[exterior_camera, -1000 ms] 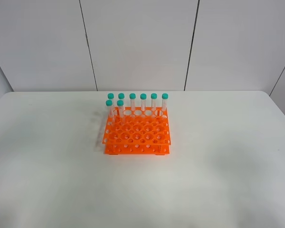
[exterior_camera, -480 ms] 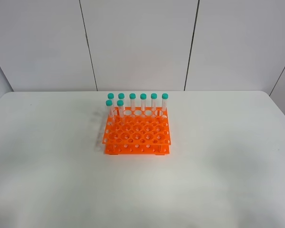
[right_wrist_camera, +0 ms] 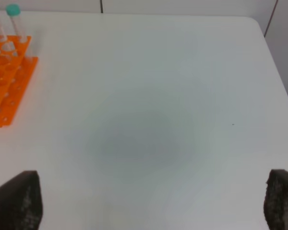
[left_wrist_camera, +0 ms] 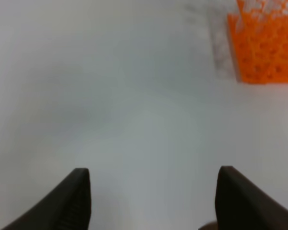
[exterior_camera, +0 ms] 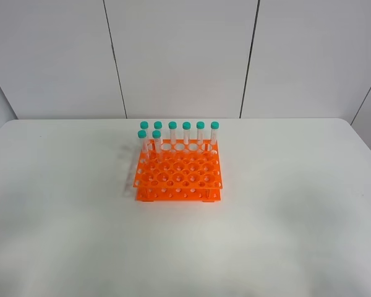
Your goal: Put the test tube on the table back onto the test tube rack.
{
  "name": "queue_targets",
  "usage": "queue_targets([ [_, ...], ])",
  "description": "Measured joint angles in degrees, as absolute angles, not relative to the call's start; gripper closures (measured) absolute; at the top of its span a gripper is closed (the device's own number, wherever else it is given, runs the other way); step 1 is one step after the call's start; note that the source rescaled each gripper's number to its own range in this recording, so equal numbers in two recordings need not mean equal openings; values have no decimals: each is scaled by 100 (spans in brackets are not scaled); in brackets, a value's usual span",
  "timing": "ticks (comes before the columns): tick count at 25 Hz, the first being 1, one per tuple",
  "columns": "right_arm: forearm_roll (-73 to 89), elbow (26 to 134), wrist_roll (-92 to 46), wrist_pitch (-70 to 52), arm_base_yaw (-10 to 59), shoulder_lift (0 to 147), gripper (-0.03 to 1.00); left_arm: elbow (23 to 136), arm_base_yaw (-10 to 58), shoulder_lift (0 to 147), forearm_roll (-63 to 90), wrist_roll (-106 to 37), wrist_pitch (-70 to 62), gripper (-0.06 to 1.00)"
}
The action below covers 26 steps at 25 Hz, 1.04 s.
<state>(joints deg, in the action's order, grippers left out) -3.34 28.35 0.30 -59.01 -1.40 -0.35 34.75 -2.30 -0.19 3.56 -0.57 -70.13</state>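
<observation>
Orange rack [exterior_camera: 178, 173] at mid-counter [exterior_camera: 284, 235] holds eight green-capped tubes [exterior_camera: 187, 135], upright along its far edge and far-left corner. No tube lies loose on the counter. Left hand [left_wrist_camera: 153, 201] and right hand [right_wrist_camera: 153, 201], both empty with jaws apart, hover well nearer than the rack.

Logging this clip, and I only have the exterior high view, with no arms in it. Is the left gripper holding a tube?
Observer: No. The left gripper is open, with only bare table between its jaws.
Operator: And the right?
Observer: The right gripper is open wide, also empty.
Operator: Is either at the rack?
Observer: Neither. The test tube rack sits apart from both sets of fingertips.
</observation>
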Motion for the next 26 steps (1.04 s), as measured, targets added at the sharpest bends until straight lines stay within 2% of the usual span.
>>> queue_targets([
  [26,-334,2835,30,-5901,-140,-35,-3,3475,-230,-19,389,-57,-7019,45],
])
